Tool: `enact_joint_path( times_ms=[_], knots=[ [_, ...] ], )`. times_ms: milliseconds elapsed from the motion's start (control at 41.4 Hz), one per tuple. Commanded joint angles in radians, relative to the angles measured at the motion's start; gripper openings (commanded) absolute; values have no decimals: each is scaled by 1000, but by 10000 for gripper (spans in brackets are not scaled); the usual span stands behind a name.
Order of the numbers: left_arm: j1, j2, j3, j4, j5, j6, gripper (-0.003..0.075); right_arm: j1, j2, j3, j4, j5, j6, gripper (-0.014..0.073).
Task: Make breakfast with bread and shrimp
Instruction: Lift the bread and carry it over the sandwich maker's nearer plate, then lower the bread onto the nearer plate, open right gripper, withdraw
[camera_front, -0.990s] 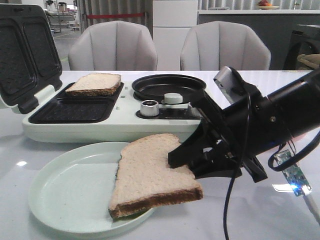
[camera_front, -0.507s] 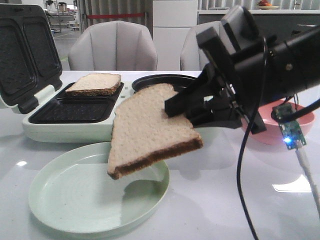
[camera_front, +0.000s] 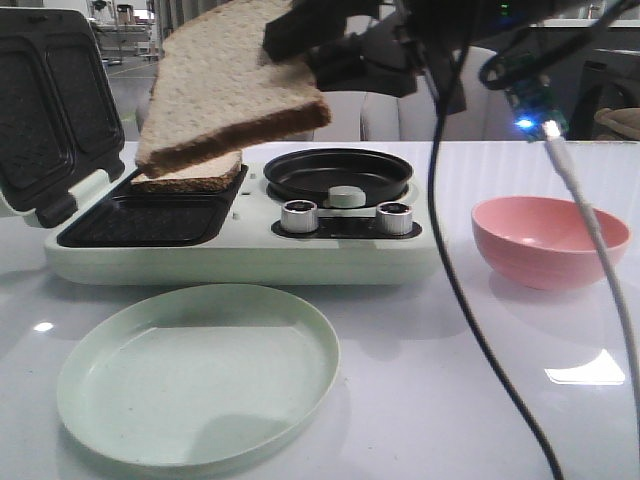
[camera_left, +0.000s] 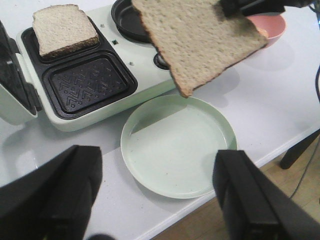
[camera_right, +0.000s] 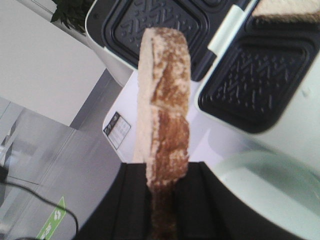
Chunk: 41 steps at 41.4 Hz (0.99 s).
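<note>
My right gripper (camera_front: 300, 35) is shut on one corner of a bread slice (camera_front: 225, 85), pale with a dark crust, and holds it tilted high above the sandwich maker (camera_front: 240, 250). In the right wrist view this slice (camera_right: 165, 95) stands edge-on between the fingers (camera_right: 162, 172). A second slice (camera_front: 190, 172) lies in the maker's far compartment, and the near compartment (camera_left: 87, 85) is bare black plate. My left gripper (camera_left: 155, 195) hangs open over the table's front edge beside the pale green plate (camera_left: 175, 145). A bit of shrimp shows in the pink bowl.
The maker's lid (camera_front: 45, 110) stands open at the left. A round black pan (camera_front: 338, 172) and two metal knobs (camera_front: 298, 215) are on its right half. A pink bowl (camera_front: 548, 240) sits to the right. A black cable (camera_front: 440, 250) hangs down in front.
The right gripper has lifted the bread slice off the green plate and carried it up and to the left, over the sandwich maker. The pink bowl has come into sight.
</note>
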Motion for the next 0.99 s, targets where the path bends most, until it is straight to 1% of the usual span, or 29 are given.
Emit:
enact_joint_path(
  times_ms=[0, 242, 459, 556, 725, 870, 942, 966],
  knots=[
    [-7, 0, -26, 3, -82, -1, 521, 41, 21, -111, 70, -32, 27, 136],
    [-7, 0, -26, 3, -82, -1, 520, 113, 210, -328, 72, -141, 84, 136],
    [-7, 0, -26, 3, -82, -1, 521, 145, 355, -494, 76, -224, 129, 136],
    [-7, 0, -26, 3, -82, -1, 521, 150, 411, -556, 77, -233, 137, 136],
    [-7, 0, -26, 3, -82, -1, 521, 160, 493, -626, 77, -234, 161, 136],
    [-7, 0, -26, 3, -82, -1, 521, 167, 525, -639, 76, -238, 161, 144],
    [-7, 0, -26, 3, -82, -1, 521, 167, 529, -639, 52, -250, 161, 175],
    [-7, 0, -26, 3, -82, -1, 521, 167, 529, -639, 37, -256, 161, 199]
  ],
)
